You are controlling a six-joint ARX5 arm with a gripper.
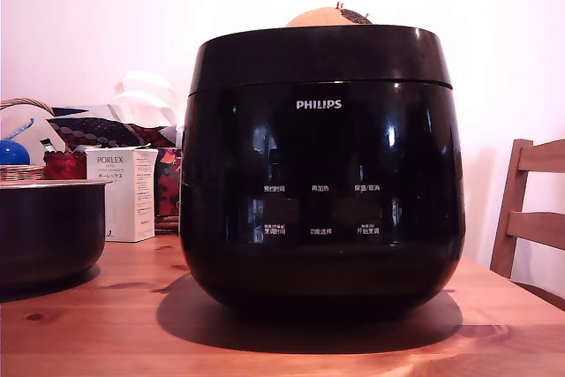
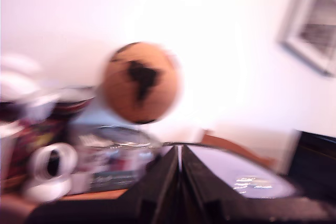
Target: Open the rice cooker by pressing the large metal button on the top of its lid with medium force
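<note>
The rice cooker (image 1: 322,174), glossy black with a white PHILIPS logo, stands in the middle of the wooden table (image 1: 106,324). Its lid (image 1: 318,55) is down and closed. The metal button on top is hidden from the exterior view, and I cannot make it out in the blurred wrist view. No gripper shows in the exterior view. In the wrist view my gripper (image 2: 180,153) has its two black fingers pressed together with nothing between them, just above the lid's shiny top (image 2: 236,171).
A dark pot with a pale rim (image 1: 48,227) sits at the exterior view's left, beside a white PORLEX box (image 1: 124,192). A wooden chair (image 1: 530,209) stands at the right. An orange globe (image 2: 140,82) is behind the cooker, with cluttered items and a tape roll (image 2: 52,163).
</note>
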